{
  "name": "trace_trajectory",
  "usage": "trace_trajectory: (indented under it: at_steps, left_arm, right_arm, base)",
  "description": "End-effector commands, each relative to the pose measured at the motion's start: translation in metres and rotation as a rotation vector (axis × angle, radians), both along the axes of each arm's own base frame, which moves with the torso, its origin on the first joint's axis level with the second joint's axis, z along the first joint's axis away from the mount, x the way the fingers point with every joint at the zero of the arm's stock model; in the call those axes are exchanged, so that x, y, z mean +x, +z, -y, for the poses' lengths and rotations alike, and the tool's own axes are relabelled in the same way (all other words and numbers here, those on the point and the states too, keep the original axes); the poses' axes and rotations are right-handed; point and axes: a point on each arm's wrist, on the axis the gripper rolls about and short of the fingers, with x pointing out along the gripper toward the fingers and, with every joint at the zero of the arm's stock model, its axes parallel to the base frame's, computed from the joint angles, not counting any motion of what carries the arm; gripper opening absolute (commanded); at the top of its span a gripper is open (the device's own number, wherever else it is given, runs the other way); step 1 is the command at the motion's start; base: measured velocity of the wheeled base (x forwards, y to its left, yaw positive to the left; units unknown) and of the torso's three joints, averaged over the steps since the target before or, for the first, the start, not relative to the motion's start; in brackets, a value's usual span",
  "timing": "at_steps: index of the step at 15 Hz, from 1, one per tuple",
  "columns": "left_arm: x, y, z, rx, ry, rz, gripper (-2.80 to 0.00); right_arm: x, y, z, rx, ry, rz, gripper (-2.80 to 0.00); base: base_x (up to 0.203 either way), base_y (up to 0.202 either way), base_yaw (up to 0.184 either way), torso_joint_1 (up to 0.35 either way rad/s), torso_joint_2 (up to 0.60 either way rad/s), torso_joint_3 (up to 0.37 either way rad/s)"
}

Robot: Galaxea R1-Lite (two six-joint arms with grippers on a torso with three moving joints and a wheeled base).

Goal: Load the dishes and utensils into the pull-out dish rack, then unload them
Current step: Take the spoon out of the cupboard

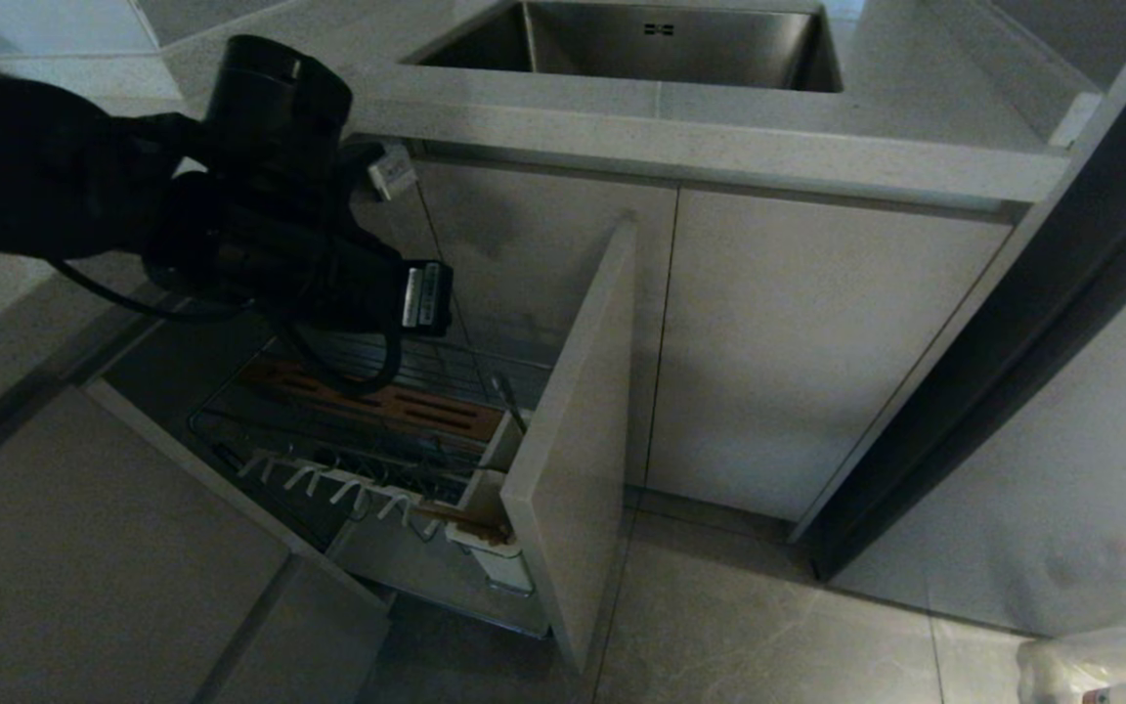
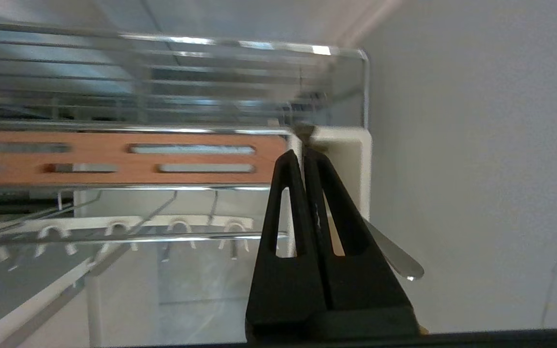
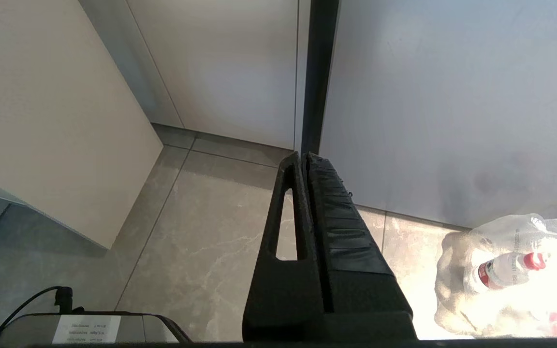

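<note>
Two utensil cups sit at the door end of the pull-out dish rack (image 1: 368, 430): the nearer white cup (image 1: 495, 552) holds tan chopsticks (image 1: 455, 518). The left wrist view shows the fork (image 2: 397, 256), silver, its handle sticking out from between the left gripper's (image 2: 302, 157) fingers, which are pressed together on it just at the other cup (image 2: 351, 159). The rack's brown slotted strip (image 1: 377, 396) and white pegs (image 1: 328, 484) carry no dishes. Beside the floor's plastic bag (image 3: 510, 270), the right gripper (image 3: 303, 159) hangs with fingers closed, empty.

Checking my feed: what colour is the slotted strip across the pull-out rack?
Orange-brown wood, the slotted strip shows best in the left wrist view.
</note>
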Motion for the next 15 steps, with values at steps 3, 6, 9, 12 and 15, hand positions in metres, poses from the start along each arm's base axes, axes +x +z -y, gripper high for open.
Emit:
trace_trajectory:
  at_steps: [3, 6, 9, 12, 15]
  left_arm:
    - [0.014, -0.031, 0.024, 0.12, -0.061, -0.082, -2.8]
    - [0.013, -0.037, 0.023, 0.184, -0.092, -0.124, -2.8]
    - [0.021, -0.044, 0.022, 0.197, -0.088, -0.134, -2.8]
    - [0.027, -0.043, 0.021, 0.204, -0.086, -0.117, -2.8]
    - [0.037, -0.046, 0.022, 0.203, -0.076, -0.117, -2.8]
  right_arm:
    - [0.0, 0.0, 0.0, 0.0, -0.001, -0.002, -2.8]
    - [0.0, 0.0, 0.0, 0.0, 0.001, -0.002, -2.8]
    - [0.0, 0.0, 0.0, 0.0, 0.001, -0.002, -2.8]
    - [0.0, 0.0, 0.0, 0.0, 0.001, -0.002, -2.8]
    - [0.0, 0.0, 0.0, 0.0, -0.001, -0.002, -2.8]
  base:
    - [0.0, 0.0, 0.0, 0.0, 0.0, 0.0]
    - [0.0, 0.0, 0.0, 0.0, 0.0, 0.0]
    - [0.0, 0.0, 0.0, 0.0, 0.0, 0.0]
    - [0.0, 0.0, 0.0, 0.0, 0.0, 0.0]
    - [0.0, 0.0, 0.0, 0.0, 0.0, 0.0]
